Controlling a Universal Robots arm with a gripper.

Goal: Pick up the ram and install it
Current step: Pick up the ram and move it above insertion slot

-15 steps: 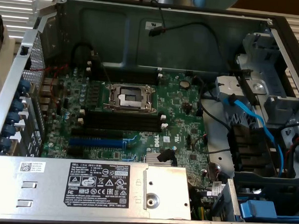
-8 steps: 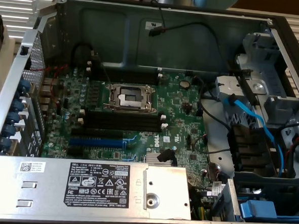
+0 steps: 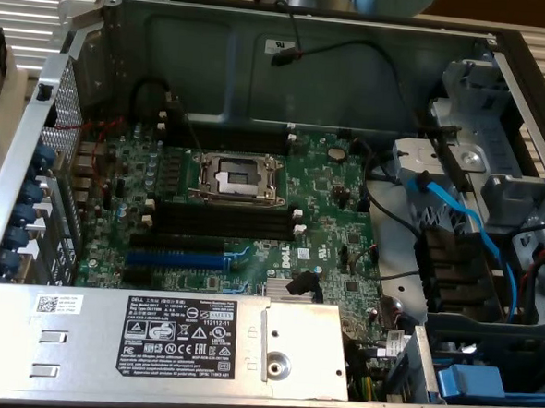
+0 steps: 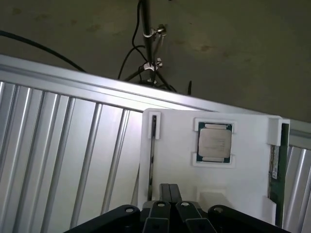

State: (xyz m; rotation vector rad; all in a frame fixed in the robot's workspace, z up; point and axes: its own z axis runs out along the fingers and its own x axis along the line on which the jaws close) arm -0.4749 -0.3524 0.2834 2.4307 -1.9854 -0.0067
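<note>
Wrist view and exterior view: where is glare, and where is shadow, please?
Wrist view: glare washes the ribbed aluminium table beside the white tray; the floor beyond is dim. Exterior view: the power supply cover shines, while the case's back wall lies in shade.

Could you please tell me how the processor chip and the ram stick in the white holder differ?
The processor chip is square with a silvery lid; the ram is a long, narrow green board. The processor chip lies flat in a middle recess; the ram stands on edge along the white holder's side. Both rest in that holder, and the gripper holds neither.
</note>
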